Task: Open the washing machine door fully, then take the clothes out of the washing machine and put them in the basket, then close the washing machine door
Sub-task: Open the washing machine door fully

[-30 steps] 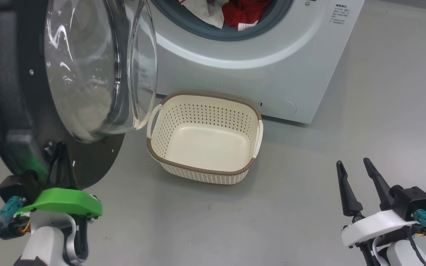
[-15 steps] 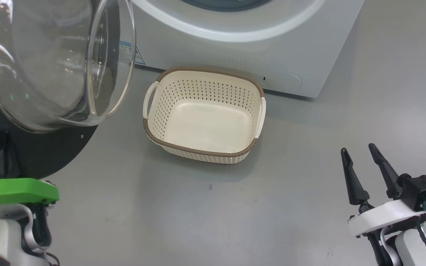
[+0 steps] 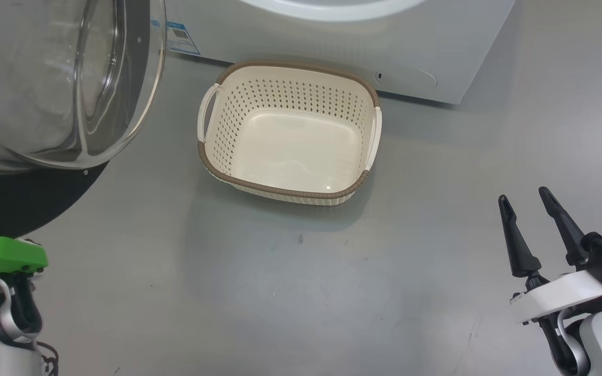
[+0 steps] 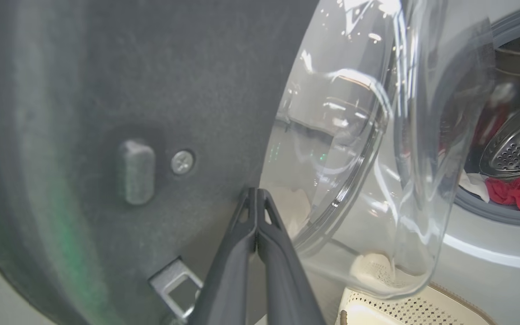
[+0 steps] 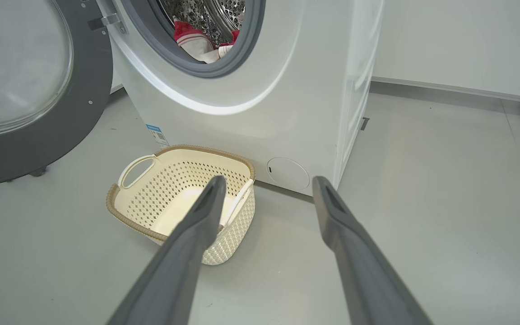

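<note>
Clear glass bulges from the black-rimmed door (image 3: 55,94), which stands swung out to the left of the washing machine (image 5: 242,113). Over the last second the head camera has tipped down, so the drum mouth has slid off the top of its view. That shift is the camera's, not the machine's. The door itself has moved too: its glass bowl overlapped the left handle of the basket (image 3: 280,190) a second ago and now stands apart from it, so it has swung wider. The left gripper (image 4: 256,198) has its fingers clenched together on nothing, tips at the door's grey inner face just beside the glass, apparently pushing it. The right gripper (image 3: 523,198) hangs with fingers spread and empty over the floor (image 3: 301,292), well to the right of the basket. The clothes (image 4: 515,192), red and white, lie in the drum mouth, and the basket sits empty just in front of the machine. The opening step looks close to done, and reaching into the drum likely comes next.
</note>
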